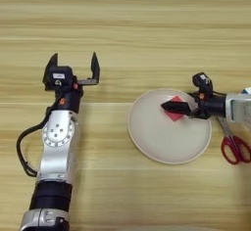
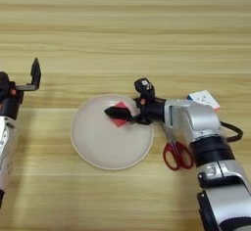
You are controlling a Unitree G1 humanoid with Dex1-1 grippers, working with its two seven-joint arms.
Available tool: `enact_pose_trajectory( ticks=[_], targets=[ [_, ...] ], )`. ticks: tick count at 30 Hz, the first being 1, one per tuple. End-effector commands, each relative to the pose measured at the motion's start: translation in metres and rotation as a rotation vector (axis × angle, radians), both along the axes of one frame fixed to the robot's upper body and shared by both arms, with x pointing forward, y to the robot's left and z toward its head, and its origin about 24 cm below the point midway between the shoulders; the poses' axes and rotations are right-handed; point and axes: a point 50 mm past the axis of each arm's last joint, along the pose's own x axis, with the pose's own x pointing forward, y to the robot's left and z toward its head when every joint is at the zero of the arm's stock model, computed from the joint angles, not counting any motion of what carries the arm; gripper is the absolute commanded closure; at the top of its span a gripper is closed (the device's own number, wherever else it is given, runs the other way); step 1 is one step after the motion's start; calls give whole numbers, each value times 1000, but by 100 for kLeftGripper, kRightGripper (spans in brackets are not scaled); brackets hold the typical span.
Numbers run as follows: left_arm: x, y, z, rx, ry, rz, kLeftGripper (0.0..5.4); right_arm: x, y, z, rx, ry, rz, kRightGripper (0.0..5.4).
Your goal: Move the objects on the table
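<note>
Light wood-grain planks run side to side across the bench (image 1: 147,29), and a cream plate (image 1: 162,142) sits right of centre on it. On the plate's far right part lies the flat red square (image 2: 119,121), and the right gripper (image 2: 113,111) reaches in over the rim from the right, its arm lying nearly level along the bench. Its dark fingers (image 1: 171,106) point left and sit, seen edge-on, right over the square, so that red shows both above and below them; whether they truly pinch it or only cover it I cannot tell. So the square lies at the fingertips, not ahead of them, and the right arm is plainly the nearer one. Just under that arm, beside the plate's right rim, lie the scissors (image 2: 176,154), blades pointing away from the robot, and a puzzle cube (image 2: 203,99) peeks out beyond the forearm. The left gripper (image 1: 73,68) hangs well off to the left, fingers spread wide and holding nothing.
</note>
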Motion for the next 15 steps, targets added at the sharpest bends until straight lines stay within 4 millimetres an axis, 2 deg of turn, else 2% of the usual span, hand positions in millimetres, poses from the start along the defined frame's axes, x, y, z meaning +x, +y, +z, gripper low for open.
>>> enact_pose_trajectory(
  ticks=[1,15],
  targets=[
    [-1,-1,1,5,-10,2,0,-16,2,-9,-13,37,51,6],
    [0,-1,1,5,-11,2,0,-48,22,-8,31,30,140,6]
  ],
)
